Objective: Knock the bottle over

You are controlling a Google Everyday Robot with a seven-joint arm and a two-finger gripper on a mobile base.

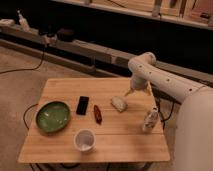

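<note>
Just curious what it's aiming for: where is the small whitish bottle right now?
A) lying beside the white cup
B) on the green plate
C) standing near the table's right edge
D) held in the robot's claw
C: the bottle stands near the right edge of the table, with the gripper apart from it, near the whitish lump.

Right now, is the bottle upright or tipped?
Upright: the bottle stands neck-up near the right edge of the table. The gripper hovers farther back, not touching it.
</note>
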